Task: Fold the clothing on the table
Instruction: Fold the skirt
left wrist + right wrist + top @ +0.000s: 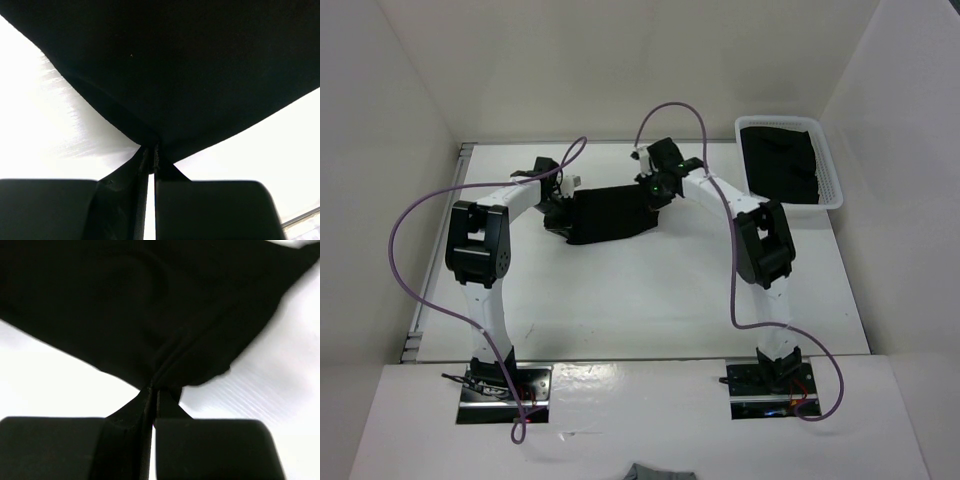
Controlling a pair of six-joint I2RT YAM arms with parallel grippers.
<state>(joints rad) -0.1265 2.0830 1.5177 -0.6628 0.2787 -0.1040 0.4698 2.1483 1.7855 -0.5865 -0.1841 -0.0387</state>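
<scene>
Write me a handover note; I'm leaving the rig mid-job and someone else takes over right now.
Left gripper: shut on one edge of the black garment.
Right gripper: shut on its other side.
Garment: far middle of the white table, held between both grippers. The white mesh basket holding black fabric sits at the far right, close to the right arm.
Done: both grips taken.
Left: the fold itself; no neat fold shows yet.

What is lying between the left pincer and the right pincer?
The black clothing spans that stretch, seen in the top view; the left pincer and the right pincer are each shut on it.
</scene>
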